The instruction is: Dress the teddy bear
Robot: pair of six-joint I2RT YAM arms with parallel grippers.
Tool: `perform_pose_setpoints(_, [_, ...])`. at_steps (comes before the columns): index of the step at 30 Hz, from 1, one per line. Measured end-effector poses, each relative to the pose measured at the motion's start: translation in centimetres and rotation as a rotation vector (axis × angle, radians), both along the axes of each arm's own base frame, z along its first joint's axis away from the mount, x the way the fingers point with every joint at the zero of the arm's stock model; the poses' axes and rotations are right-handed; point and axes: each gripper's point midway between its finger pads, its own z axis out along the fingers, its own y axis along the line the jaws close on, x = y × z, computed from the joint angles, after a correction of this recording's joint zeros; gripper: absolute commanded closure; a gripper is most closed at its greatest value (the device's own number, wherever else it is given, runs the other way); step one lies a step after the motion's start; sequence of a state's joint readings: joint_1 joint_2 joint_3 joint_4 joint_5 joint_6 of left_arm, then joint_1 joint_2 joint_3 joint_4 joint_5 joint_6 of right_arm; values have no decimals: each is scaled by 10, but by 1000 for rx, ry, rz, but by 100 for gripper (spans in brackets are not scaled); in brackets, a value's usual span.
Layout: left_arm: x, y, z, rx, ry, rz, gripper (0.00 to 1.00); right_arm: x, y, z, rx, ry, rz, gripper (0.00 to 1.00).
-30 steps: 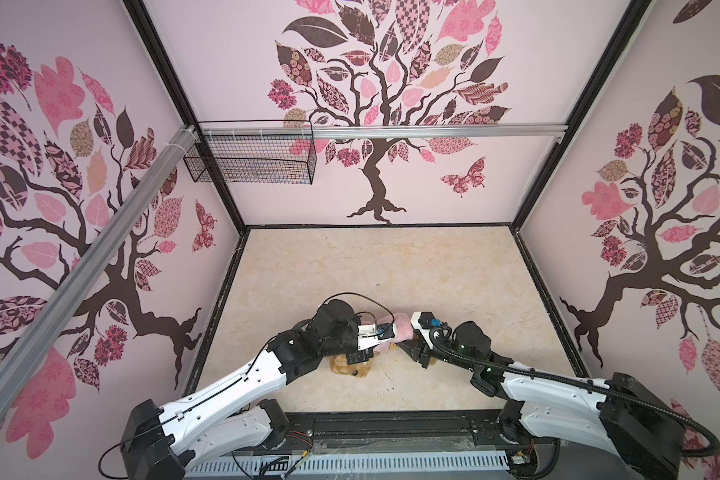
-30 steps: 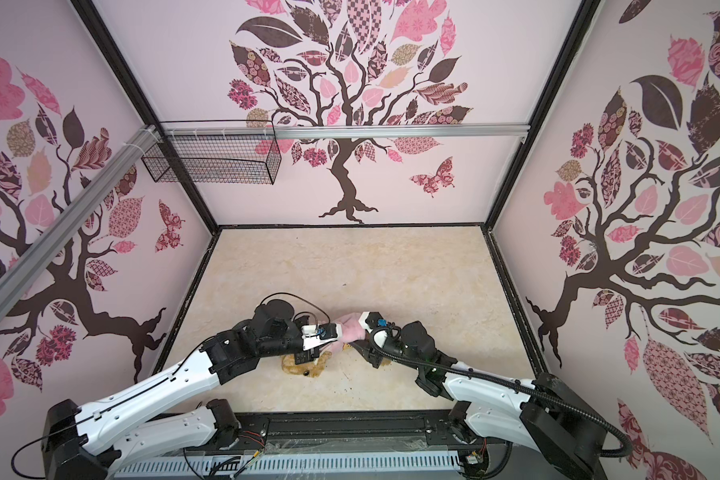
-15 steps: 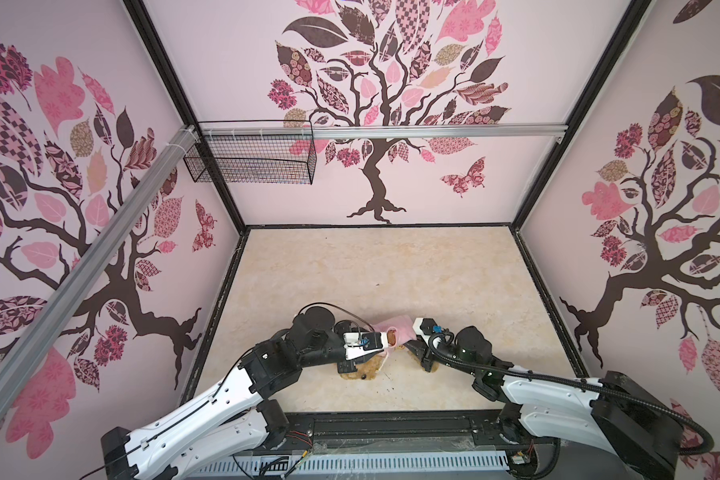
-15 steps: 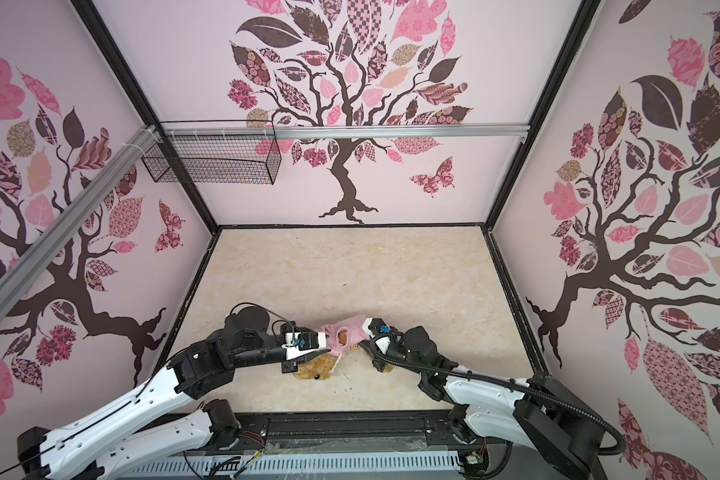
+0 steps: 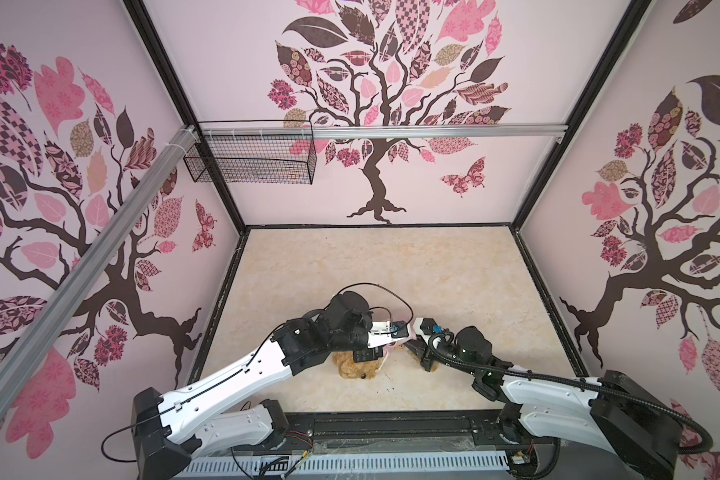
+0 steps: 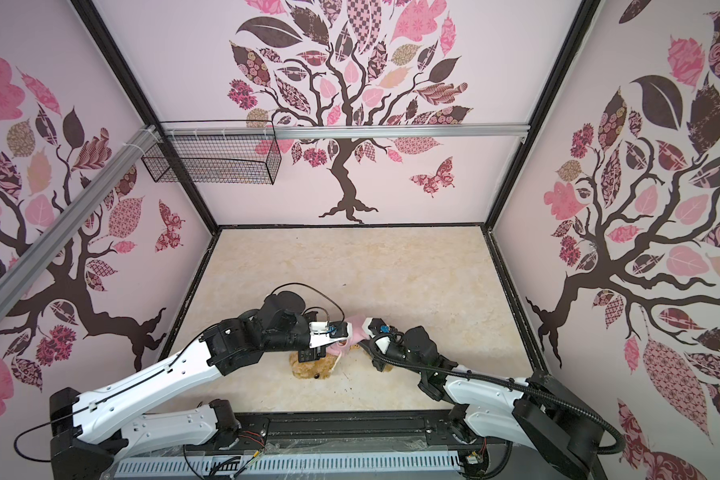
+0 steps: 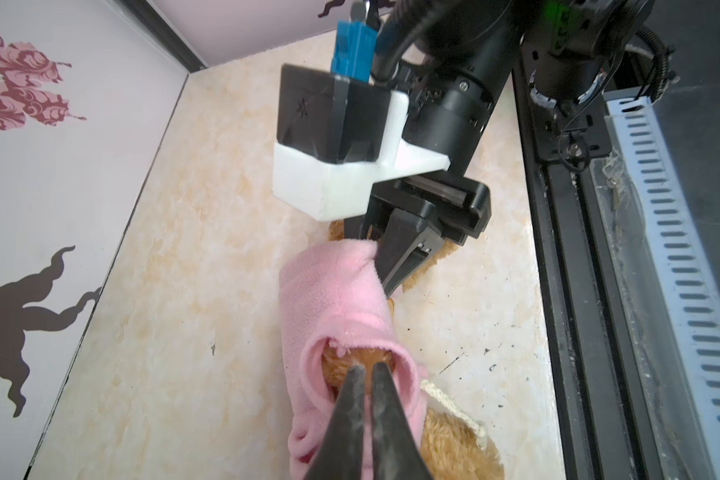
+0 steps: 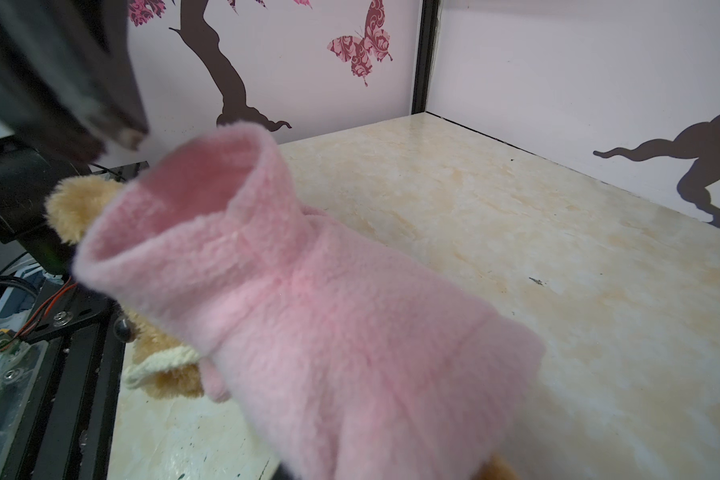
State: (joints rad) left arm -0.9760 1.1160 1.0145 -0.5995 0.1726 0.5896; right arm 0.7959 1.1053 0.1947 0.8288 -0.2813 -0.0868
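Shaggy golden-brown plush teddy bear (image 5: 356, 365) lies on the beige marbled table (image 5: 391, 266) near its front edge, between both arms, partly inside a small pink fleece shirt (image 7: 333, 291). Left gripper (image 7: 364, 368) closed, tips in the air just above a shirt opening. Right gripper (image 7: 391, 286) clamped on shirt hem.

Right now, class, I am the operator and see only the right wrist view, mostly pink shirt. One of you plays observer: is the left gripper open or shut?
Observer: The left gripper is shut, tips at an opening of the pink shirt where brown fur shows.
Operator: And my own jaws?
Observer: The right gripper is closed on the shirt's other end.
Operator: Where is the work?
Observer: In both top views the teddy bear lies by the front edge of the table, near its middle.
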Motion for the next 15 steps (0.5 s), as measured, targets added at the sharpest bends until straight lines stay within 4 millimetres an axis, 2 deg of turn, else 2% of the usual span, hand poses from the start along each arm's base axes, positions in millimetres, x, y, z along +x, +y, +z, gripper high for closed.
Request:
perform_pose_setpoints(6, [7, 1, -18, 91, 1, 3, 92, -1, -1, -2, -1, 1, 0, 84])
perform_pose_setpoints(15, [12, -1, -28, 151, -9, -13, 81, -3, -1, 3, 18, 2, 6, 84])
